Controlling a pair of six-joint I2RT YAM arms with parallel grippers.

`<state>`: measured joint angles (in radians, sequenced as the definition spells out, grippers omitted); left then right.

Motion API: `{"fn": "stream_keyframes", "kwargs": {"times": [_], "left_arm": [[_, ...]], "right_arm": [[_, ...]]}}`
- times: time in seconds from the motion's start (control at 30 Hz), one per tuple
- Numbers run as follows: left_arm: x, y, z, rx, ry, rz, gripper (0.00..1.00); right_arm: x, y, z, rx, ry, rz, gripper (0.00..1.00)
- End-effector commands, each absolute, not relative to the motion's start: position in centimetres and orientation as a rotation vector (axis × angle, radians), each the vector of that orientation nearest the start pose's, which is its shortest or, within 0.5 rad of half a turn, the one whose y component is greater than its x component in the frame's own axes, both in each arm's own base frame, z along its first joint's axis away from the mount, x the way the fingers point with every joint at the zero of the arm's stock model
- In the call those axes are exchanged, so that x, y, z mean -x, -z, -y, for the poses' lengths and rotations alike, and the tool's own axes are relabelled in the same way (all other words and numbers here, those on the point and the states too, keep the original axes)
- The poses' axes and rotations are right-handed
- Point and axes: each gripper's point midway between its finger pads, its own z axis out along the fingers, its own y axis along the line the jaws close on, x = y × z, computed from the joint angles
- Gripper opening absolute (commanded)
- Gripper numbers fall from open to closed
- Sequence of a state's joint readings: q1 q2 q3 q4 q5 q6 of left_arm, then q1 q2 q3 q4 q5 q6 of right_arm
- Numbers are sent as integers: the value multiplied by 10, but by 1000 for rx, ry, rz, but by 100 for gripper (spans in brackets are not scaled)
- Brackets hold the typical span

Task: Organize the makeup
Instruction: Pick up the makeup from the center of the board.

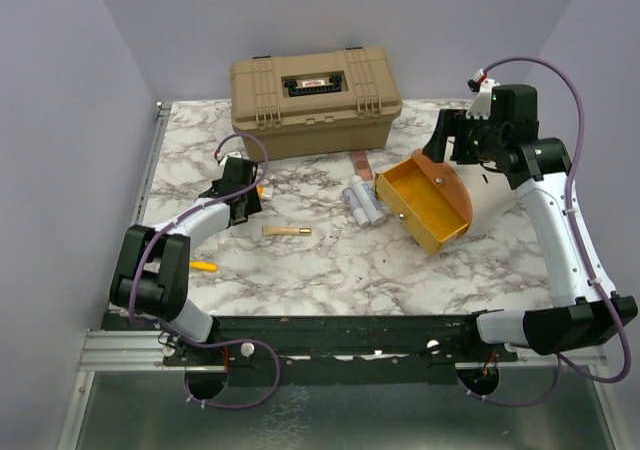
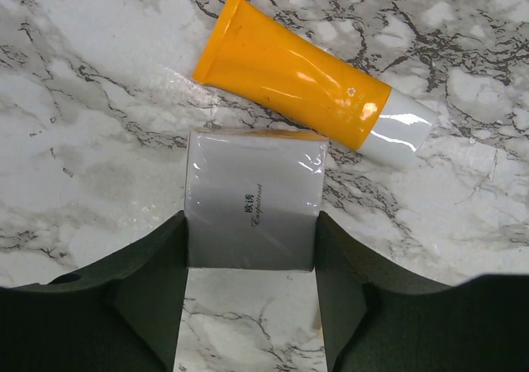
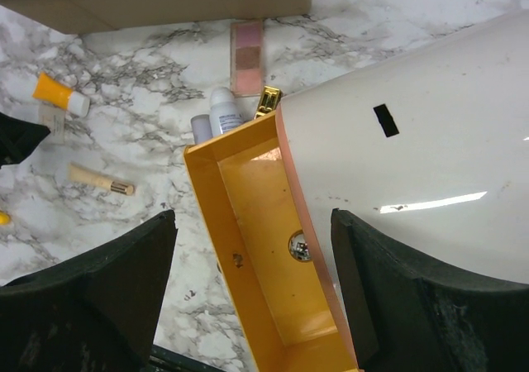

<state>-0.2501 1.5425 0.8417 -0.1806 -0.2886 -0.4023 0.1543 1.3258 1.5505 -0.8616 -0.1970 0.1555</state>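
My left gripper [image 2: 252,264] is low over the marble, its two fingers pressed against the sides of a pale grey square box [image 2: 252,198]. Just beyond the box lies an orange tube [image 2: 289,74] with a white cap. From above, this gripper [image 1: 240,192] sits at the left. A tan tube [image 1: 287,231], a yellow pencil [image 1: 204,266], pale tubes [image 1: 362,202] and a rose palette [image 1: 360,163] lie loose on the table. My right gripper [image 3: 252,264] hangs open above the cream-and-orange organizer [image 3: 430,140], whose yellow inside faces up, without touching it.
A big tan hard case [image 1: 315,95] stands shut at the back of the table. The open organizer [image 1: 430,200] lies right of centre, with a gold-coloured piece [image 3: 267,101] at its far corner. Grey walls close in both sides.
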Motion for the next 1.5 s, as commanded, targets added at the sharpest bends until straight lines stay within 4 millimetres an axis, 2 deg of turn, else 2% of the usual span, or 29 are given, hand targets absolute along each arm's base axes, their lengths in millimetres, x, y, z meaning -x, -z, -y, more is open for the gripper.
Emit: {"fn": "stream_keyframes", "kwargs": {"times": [0.0,0.27,0.53,0.7,0.83,0.9,0.97,1.03,1.1,1.2,1.3,1.37,1.47], "left_arm": [[-363,-65,56,290,-41,-2350,9],[-363,-98,57,268,3,-2261,7],[-360,-123,66,244,89,-2203,8],[-362,-142,84,209,212,-2174,8],[-364,-161,109,104,321,-2147,8],[-364,-170,120,58,345,-2128,8],[-364,-179,128,35,369,-2109,8],[-364,-186,134,18,396,-2093,8],[-365,-194,137,16,408,-2073,8],[-365,-204,145,-12,451,-2049,8],[-366,-209,152,-29,467,-2034,8],[-366,-214,158,-43,481,-2026,8],[-364,-220,165,-55,495,-2010,8]], "right_arm": [[-342,-315,-83,81,-315,-2167,81],[-340,-329,-78,51,-296,-2129,81],[-342,-329,-73,27,-265,-2121,82],[-344,-336,-64,-18,-218,-2074,82],[-344,-342,-68,6,-244,-2055,83],[-342,-344,-76,35,-288,-2059,84],[-337,-349,-91,98,-381,-2057,84],[-318,-358,-127,301,-595,-2019,83],[-295,-369,-153,458,-785,-1958,83],[-271,-379,-172,576,-952,-1917,84],[-277,-366,-171,519,-962,-2001,84],[-283,-345,-168,479,-943,-2105,82],[-285,-314,-160,491,-807,-2227,81]]}}
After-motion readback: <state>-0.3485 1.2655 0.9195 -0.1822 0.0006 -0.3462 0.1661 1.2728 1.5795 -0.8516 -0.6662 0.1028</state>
